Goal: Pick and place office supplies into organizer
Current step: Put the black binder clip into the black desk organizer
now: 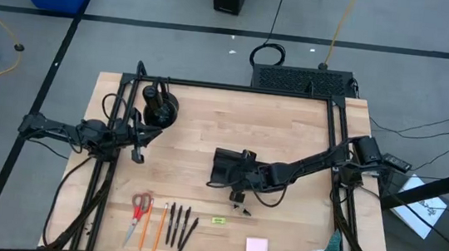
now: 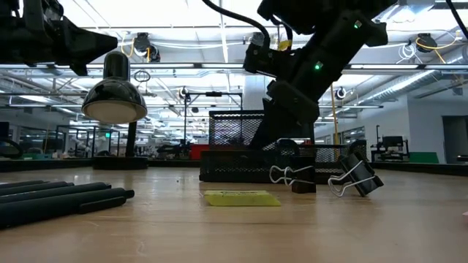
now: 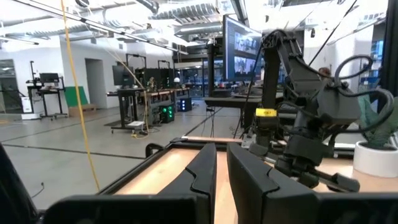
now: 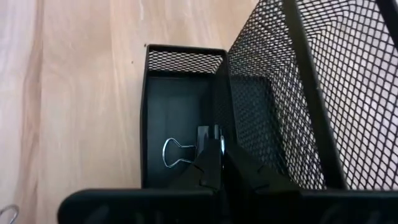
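Pale wooden tabletop [image 1: 206, 140] in a black frame, standing on a grey floor in an open workshop hall. Black mesh organizer [image 1: 224, 166] near the centre; scissors [image 1: 139, 210], orange pencil [image 1: 160, 227], black pens [image 1: 180, 225], yellow-green tag [image 1: 218, 220] and pink notepad [image 1: 257, 249] along the near edge. Right tool [image 4: 217, 152], clenched on a binder clip [image 4: 177, 152], reaches into a small organizer compartment. Left tool [image 3: 221, 174], fingers nearly together and holding nothing, waits at the left edge.
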